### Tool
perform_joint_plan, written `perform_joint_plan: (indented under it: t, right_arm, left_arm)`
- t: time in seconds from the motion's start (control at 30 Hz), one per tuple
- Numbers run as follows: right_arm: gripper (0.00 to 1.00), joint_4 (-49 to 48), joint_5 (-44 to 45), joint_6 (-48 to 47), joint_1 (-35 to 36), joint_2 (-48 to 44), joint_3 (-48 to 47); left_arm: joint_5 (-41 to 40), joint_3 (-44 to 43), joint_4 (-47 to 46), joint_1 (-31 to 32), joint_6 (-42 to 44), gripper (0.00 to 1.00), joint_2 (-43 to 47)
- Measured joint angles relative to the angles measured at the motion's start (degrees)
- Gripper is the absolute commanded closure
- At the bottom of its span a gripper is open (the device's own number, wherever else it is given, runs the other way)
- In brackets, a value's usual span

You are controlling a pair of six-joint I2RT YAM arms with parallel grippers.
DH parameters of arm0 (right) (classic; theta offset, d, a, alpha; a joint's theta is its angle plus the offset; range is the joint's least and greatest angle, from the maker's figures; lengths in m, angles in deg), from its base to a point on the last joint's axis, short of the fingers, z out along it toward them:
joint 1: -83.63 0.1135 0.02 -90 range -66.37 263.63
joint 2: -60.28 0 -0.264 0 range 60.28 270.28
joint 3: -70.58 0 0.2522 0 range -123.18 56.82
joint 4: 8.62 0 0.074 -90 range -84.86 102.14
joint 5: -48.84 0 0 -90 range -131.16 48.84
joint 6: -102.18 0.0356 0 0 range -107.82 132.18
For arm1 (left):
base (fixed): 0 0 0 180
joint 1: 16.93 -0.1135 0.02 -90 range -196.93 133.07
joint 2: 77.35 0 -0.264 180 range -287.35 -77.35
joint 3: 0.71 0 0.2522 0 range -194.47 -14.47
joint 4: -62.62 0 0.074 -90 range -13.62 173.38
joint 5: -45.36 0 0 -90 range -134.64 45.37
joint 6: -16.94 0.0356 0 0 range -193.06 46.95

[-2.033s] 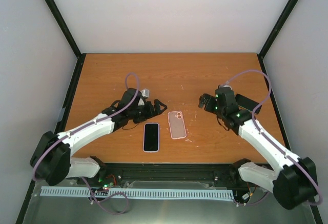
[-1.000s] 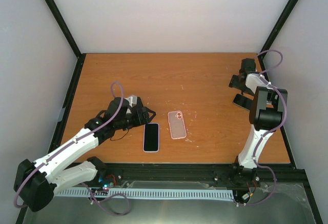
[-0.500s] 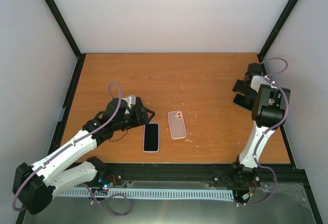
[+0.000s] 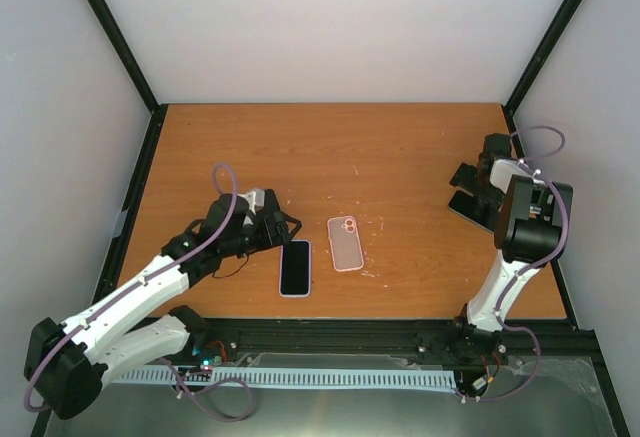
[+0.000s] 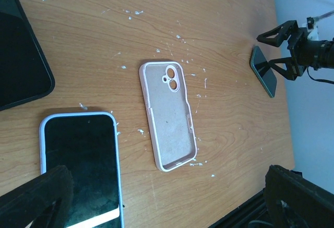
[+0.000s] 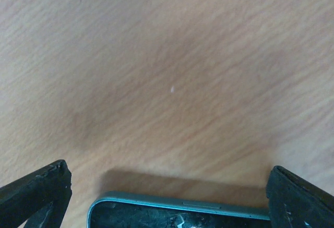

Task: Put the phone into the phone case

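Both spread apart: right gripper (image 4: 468, 185) straddles the teal phone (image 6: 177, 213) at 3 o'clock to grasp it, left gripper (image 4: 287, 225) hovers near the case (image 4: 346, 243).

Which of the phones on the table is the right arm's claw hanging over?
The teal-edged phone near the table's right edge, at the open right gripper. The lavender-edged phone lies beside the pink case.
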Motion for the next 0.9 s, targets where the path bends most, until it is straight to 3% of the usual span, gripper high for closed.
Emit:
perform_joint_plan:
  t: [0.53,0.9]
  right_arm:
    - [0.00,-3.1,-12.2,8.3,0.0,-15.4,18.3]
    - [0.01,-2.6,-6.3,8.7,0.1,-17.7,21.2]
  left_arm:
    - [1.7,3.3,-1.8,0.0,-1.1,0.00,0.4]
    - [2.7,5.5,-2.3,0.0,-3.2,0.01,4.2]
